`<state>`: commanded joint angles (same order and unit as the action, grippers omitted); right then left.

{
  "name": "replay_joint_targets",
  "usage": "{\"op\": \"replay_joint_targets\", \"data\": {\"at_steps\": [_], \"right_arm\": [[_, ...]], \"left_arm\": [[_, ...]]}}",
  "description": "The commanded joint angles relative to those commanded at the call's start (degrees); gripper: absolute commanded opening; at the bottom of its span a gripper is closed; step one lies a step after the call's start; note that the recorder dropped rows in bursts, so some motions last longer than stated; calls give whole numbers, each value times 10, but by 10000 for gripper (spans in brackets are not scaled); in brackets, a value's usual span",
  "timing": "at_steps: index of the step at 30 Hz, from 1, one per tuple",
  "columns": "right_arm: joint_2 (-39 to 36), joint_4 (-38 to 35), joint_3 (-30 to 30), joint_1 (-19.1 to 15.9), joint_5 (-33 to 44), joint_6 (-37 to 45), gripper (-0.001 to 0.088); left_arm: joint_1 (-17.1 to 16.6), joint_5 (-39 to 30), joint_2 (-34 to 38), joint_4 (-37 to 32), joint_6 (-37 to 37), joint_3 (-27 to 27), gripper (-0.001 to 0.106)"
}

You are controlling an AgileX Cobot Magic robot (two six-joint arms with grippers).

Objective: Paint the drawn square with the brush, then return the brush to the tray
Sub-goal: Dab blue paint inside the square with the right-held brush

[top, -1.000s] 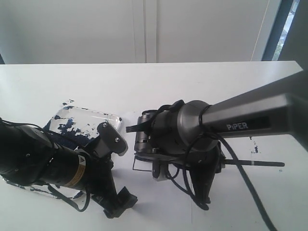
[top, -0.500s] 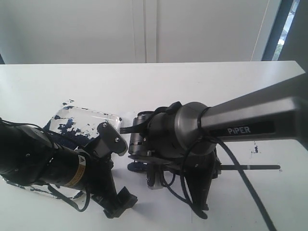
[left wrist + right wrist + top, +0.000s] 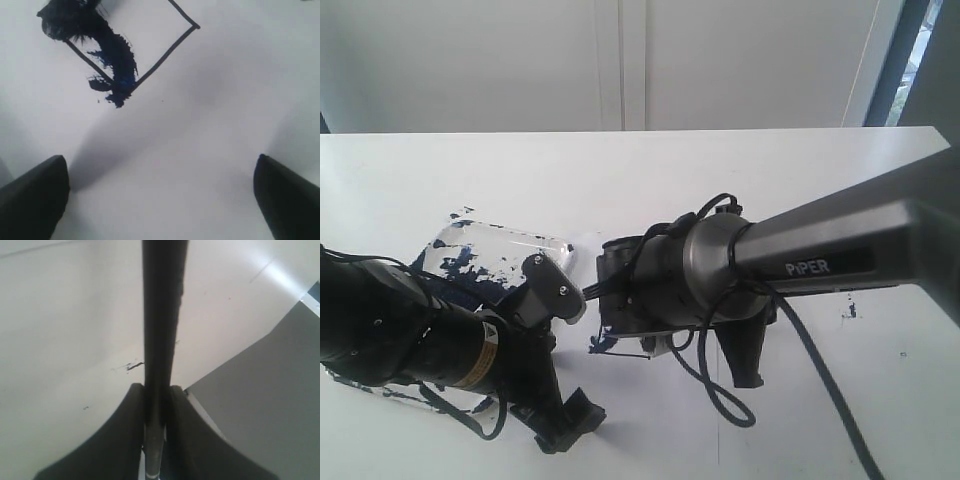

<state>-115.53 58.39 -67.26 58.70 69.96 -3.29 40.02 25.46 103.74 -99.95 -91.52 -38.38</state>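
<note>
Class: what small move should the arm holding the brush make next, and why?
Probably a short stroke of the brush, gripped in the right pincer, into the blank inside of the square: the paint lies only along one side, and the rest in view is bare white.

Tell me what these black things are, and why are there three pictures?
They are two robot arms working at a white table. The wide picture looks at both from outside: the left arm and the right arm. The other two pictures come from small cameras on the wrists. The left one looks past open, empty jaws at a drawn square with a blue paint smear over one side. The right one shows jaws squeezed shut on the brush. The tray, blotched with blue paint, sits by the left arm.
</note>
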Motion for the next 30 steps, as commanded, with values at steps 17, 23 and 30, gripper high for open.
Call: {"op": "replay_joint_targets", "data": {"at_steps": [17, 23, 30], "right_arm": [[-30, 48, 0, 0, 0, 1, 0], [-34, 45, 0, 1, 0, 1, 0], [-34, 24, 1, 19, 0, 1, 0]], "left_arm": [[0, 0, 0, 0, 0, 0, 1005], [0, 0, 0, 0, 0, 0, 1005], [0, 0, 0, 0, 0, 0, 1005]]}}
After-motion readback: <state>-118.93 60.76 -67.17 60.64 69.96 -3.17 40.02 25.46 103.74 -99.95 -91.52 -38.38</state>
